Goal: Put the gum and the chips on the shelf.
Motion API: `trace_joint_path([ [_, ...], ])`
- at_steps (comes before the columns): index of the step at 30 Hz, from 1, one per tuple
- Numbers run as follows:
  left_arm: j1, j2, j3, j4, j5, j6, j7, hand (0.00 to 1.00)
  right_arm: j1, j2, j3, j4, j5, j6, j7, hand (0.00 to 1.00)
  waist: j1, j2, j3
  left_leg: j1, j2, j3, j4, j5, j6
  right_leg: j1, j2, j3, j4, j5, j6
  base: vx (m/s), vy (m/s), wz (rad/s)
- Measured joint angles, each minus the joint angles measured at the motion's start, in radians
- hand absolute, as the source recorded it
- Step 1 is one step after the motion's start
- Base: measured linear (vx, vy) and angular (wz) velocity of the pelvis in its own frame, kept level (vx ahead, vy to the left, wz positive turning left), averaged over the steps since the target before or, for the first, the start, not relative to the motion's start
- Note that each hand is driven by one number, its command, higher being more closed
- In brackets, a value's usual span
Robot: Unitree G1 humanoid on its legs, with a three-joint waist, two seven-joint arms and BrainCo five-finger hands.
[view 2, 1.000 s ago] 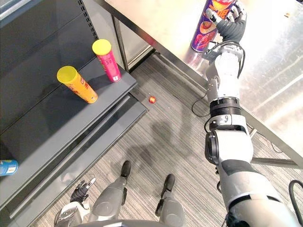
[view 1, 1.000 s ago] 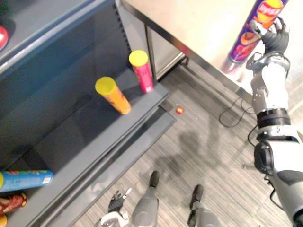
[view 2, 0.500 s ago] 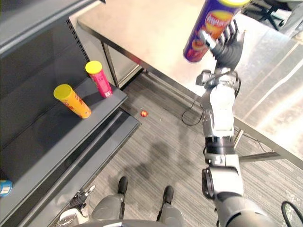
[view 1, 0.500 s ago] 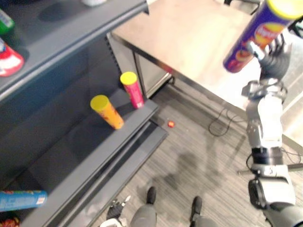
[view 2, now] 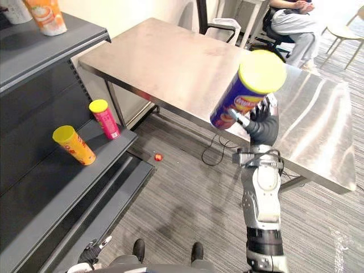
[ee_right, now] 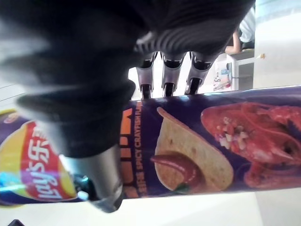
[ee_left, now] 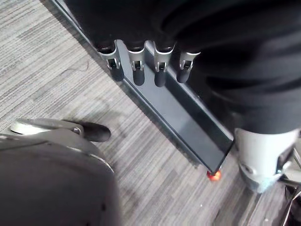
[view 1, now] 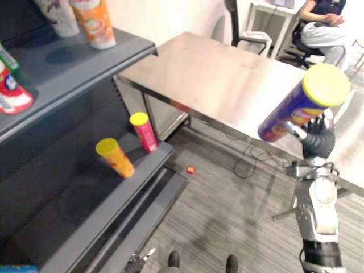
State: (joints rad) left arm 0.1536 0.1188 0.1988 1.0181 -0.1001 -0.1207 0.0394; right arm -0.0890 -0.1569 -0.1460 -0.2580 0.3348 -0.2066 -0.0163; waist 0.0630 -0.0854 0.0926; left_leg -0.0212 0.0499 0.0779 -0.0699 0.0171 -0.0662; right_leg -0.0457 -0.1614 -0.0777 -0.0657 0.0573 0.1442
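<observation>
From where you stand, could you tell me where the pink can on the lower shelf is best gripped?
Probably round its middle, coming from the shelf's open front: the pink can stands upright near the lower shelf's corner, slim and round, with the orange can apart beside it and an upper shelf overhead.

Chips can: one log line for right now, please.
chips can: tilted, gripped by right robot hand | shelf: chips not yet on it; orange tube, pink tube there | left robot hand: open, idle

One purple tube (view 2: 242, 94), one orange tube (view 2: 77, 149), one pink tube (view 2: 106, 121)
</observation>
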Motion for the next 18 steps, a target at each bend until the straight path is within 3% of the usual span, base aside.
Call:
trace_joint_path([
  [7,0.024,0.002,0.005,0.012,0.007,0.0,-0.003,0.0,0.178,0.044,0.004,-0.009,0.038,0.0,0.054,1.0,-0.031,0.0,-0.032,0.036,0.002,0.018,-0.001,-0.007,-0.009,0.025,0.001,0.013,0.001,-0.001,-0.001,-0.02,-0.004,-0.07],
  [14,0.033,0.002,0.006,0.015,0.003,0.0,-0.005,0.0,0.251,0.07,0.017,-0.009,0.039,0.0,0.069,1.0,-0.033,0.002,-0.039,0.059,0.005,0.013,0.025,-0.022,-0.014,0.036,0.001,0.013,0.057,-0.027,-0.01,-0.02,-0.001,0.02],
  [18,0.035,-0.003,0.005,0.015,-0.017,0.0,-0.011,0.0,0.25,0.075,0.09,-0.007,0.059,0.0,0.07,1.0,-0.035,0.021,-0.026,-0.019,0.019,-0.044,0.182,-0.088,-0.024,0.03,0.004,-0.03,0.134,-0.074,-0.028,-0.08,-0.029,0.34],
])
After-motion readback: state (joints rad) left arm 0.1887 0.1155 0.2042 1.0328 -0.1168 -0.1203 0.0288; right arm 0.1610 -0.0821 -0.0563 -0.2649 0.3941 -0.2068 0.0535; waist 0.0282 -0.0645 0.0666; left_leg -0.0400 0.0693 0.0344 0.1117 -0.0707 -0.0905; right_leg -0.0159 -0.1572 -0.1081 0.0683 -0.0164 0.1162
